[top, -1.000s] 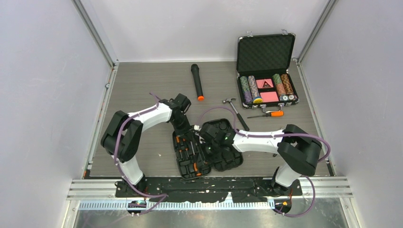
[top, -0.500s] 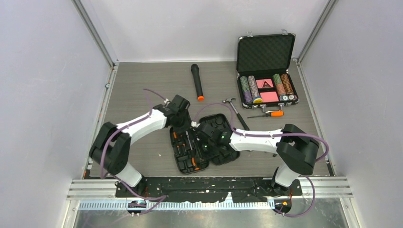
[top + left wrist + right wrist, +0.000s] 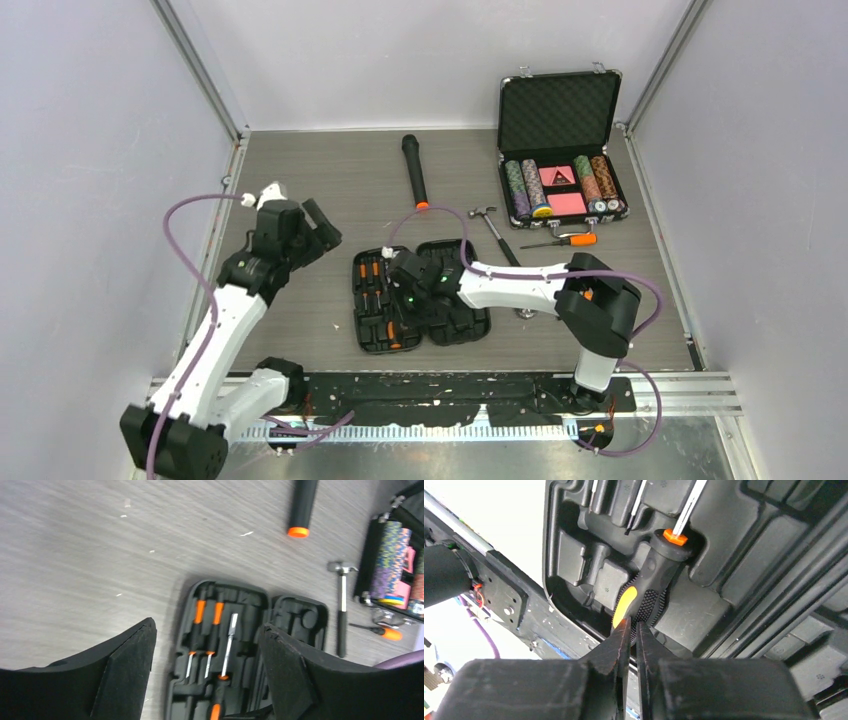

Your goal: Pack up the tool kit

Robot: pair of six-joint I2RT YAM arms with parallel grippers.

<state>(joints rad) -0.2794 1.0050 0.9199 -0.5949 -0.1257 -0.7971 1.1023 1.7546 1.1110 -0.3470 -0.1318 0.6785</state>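
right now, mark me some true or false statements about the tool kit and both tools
1. The tool kit lies open. True.
2. The hammer is stowed inside it. False: it lies on the table beside the kit.
3. The left tool is open and empty. True.
4. The right tool hangs high above the kit. False: it is low inside it, jaws nearly together at a screwdriver handle.
5. A loose screwdriver lies on the table. True.
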